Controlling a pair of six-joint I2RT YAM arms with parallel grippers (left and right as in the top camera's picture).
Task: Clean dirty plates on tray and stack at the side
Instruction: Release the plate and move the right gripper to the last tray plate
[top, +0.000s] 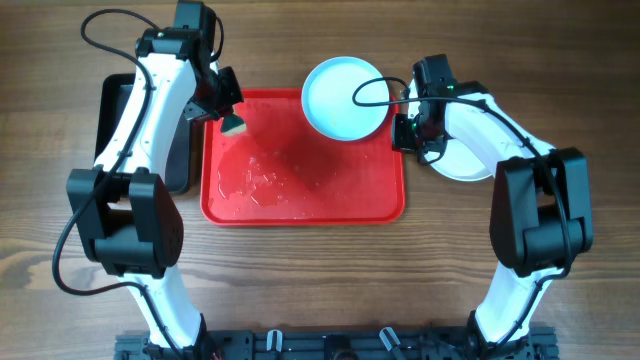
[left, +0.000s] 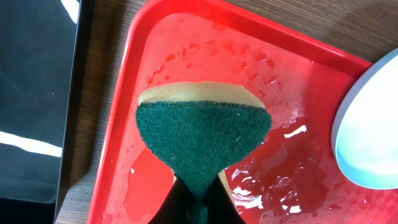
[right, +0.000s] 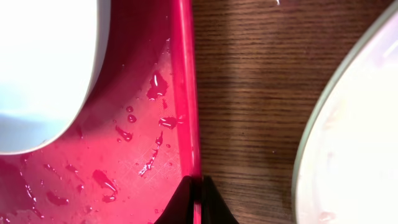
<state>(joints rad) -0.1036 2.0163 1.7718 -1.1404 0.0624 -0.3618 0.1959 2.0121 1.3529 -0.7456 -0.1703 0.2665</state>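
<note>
My left gripper (left: 194, 202) is clamped on a yellow foam sponge with a green scouring face (left: 202, 134). It hangs over the 10 o'clock corner of the large red rectangular plastic tray (top: 300, 207); I can't tell if it touches. My right gripper (right: 196, 190) is pinched together on that tray's 3 o'clock rim. The tray floor is wet, with puddles and droplets (top: 252, 180) mostly toward 8 o'clock. A round pale mint-blue glossy plate (top: 345, 97) sits at the tray's 1 o'clock corner, overhanging the far rim. A round white plate (top: 462, 168) lies on the brown wooden table (top: 300, 290) just off the tray at 3 o'clock, partly under my right arm. A smaller black rectangular tray (top: 110, 120) sits beside the red one at 9 o'clock.
</note>
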